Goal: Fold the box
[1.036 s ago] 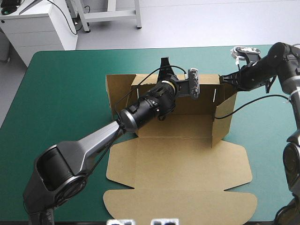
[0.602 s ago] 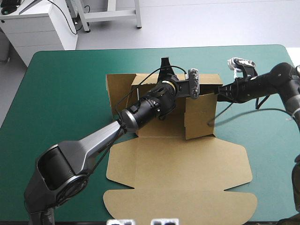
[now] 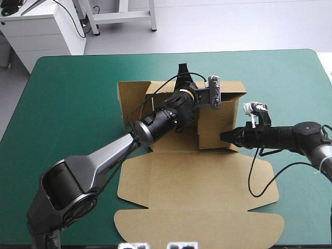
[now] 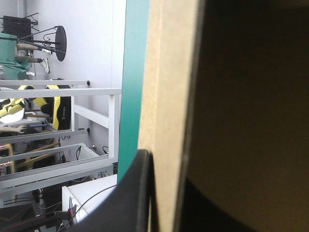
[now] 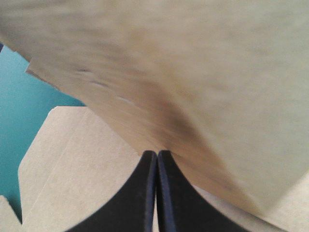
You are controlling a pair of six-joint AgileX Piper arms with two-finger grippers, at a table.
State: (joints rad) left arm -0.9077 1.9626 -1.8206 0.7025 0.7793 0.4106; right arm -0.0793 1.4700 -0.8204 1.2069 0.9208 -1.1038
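High view: the box [image 3: 197, 181] sits in the middle of the table [image 3: 78, 104] on the teal-green cover. Its lid panel lies flat toward the near edge, and the far and left walls are raised. My left arm comes in from the near left corner and stretches diagonally over the tray floor, with the left claw [image 3: 182, 72] up at the top edge of the far wall. My right arm comes in low from the right edge, forearm nearly level. The right claw [image 3: 225, 136] points left, its tip touching the raised right wall, which stands well inside the lid's right edge.

Left wrist view: scene turned a quarter turn. One black finger is on the outer face of the far wall and the other is dark on the inner side, with the board edge between them. The claw is clamped on the box wall. A teal-green strip shows beyond the board.

Right wrist view: fingers pressed together into one point, nothing between them. The tip sits at the bottom edge of the tilted brown wall. Flat board lies beneath it, with teal-green off to one side.
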